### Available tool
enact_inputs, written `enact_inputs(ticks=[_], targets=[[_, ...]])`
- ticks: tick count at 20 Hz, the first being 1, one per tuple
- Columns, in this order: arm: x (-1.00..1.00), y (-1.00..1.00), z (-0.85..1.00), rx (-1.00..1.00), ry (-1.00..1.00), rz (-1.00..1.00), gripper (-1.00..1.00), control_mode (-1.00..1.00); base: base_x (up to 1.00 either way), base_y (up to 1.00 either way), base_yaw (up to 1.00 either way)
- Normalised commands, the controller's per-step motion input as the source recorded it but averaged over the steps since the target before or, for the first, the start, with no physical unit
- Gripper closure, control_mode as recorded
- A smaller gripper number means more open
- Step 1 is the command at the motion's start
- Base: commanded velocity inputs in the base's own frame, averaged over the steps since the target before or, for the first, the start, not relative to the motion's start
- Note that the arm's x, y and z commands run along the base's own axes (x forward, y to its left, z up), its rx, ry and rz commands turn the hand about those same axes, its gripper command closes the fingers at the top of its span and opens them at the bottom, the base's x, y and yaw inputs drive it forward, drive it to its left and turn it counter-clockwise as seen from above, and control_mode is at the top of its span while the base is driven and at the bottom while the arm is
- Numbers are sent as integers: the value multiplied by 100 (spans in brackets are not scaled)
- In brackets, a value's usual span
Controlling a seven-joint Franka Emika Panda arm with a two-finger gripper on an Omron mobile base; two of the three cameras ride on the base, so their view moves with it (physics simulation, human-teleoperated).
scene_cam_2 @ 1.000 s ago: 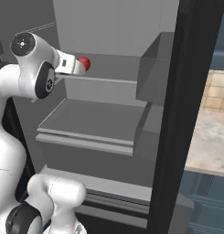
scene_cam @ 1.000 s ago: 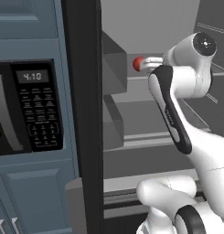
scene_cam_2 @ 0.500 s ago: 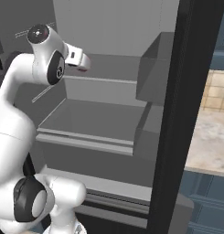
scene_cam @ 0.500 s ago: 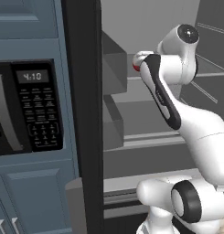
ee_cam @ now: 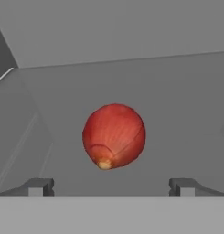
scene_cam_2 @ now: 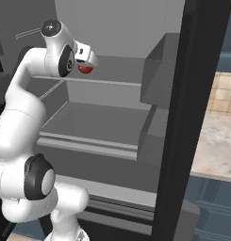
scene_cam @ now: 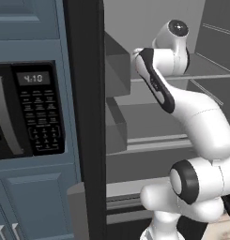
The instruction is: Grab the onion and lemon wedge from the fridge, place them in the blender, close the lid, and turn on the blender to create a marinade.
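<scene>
The onion [ee_cam: 114, 136], a glossy red ball, lies on an upper grey shelf of the fridge [scene_cam_2: 103, 117]. In the hand view it sits just ahead of my gripper [ee_cam: 111, 187], centred between the two fingertips [ee_cam: 40, 186], which stand wide apart and open, not touching it. From the right base view the onion [scene_cam_2: 85, 68] peeks out right under my white hand, with the gripper [scene_cam_2: 88, 62] just over it. In the left base view my arm hides the onion. The lemon wedge, the blender and the lid are out of view.
The fridge's dark door edge [scene_cam: 83, 117] stands left of the arm, with the black microwave [scene_cam: 27, 112] beyond it. A grey door bin [scene_cam_2: 159, 75] hangs at the right, next to another dark edge [scene_cam_2: 183, 117]. A stone counter [scene_cam_2: 216, 141] lies far right.
The arm has risen and swung over the shelf, bringing the hand up over the onion. The onion has stayed in place on the shelf.
</scene>
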Motion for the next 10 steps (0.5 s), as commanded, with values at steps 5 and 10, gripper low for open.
enact_inputs(ticks=[5, 10], targets=[[50, 1, -18, 0, 3, 0, -100, -100, 0, 0, 0], [50, 0, -12, 0, 2, 0, -100, -100, 0, 0, 0]])
